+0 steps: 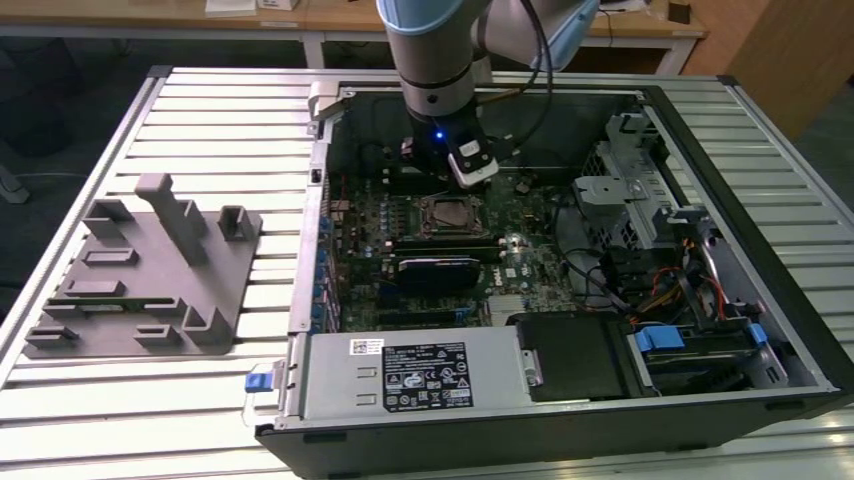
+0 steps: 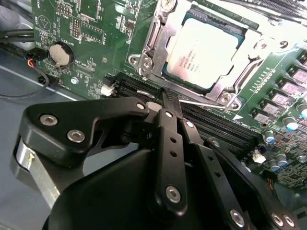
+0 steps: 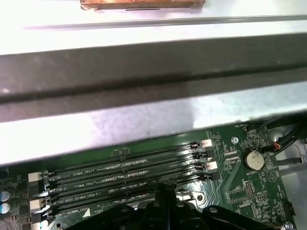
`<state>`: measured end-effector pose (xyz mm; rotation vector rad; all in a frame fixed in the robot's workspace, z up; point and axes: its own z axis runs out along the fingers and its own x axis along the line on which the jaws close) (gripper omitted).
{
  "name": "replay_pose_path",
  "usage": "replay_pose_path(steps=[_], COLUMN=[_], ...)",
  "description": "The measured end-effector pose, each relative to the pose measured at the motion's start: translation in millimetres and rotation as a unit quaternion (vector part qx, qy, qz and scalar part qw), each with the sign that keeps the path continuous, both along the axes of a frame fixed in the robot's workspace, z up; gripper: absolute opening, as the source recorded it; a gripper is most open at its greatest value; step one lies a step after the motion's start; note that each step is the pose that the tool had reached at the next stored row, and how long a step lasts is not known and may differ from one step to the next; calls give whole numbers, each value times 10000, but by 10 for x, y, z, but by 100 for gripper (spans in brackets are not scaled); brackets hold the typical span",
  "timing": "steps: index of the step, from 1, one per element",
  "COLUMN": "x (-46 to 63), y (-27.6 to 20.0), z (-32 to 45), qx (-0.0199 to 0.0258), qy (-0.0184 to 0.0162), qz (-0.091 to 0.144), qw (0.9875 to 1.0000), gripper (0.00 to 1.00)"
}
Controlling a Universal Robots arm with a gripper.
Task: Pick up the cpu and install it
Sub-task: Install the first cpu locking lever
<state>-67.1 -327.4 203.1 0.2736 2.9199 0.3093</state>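
One open computer case [image 1: 747,330] holds one green circuit board [image 1: 534,265] with one chip [image 2: 204,52], several long memory slots [image 3: 124,175] and one coin battery [image 3: 253,160]. One grey block stand [image 1: 140,270] sits at nine o'clock.

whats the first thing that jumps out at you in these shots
The open computer case on the slatted metal table, with the arm's gripper lowered inside over the green motherboard. In the second wrist view the cpu already sits in its socket, silvery top up, just past the shut fingertips. A grey fixture lies at the exterior view's left.
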Motion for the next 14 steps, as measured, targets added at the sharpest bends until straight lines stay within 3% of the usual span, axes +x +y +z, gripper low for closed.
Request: replay_pose_path(steps=[14], x=[-11], y=[18], z=[-17], qx=[40], qy=[-1], qz=[0], qw=[10000], gripper=[11])
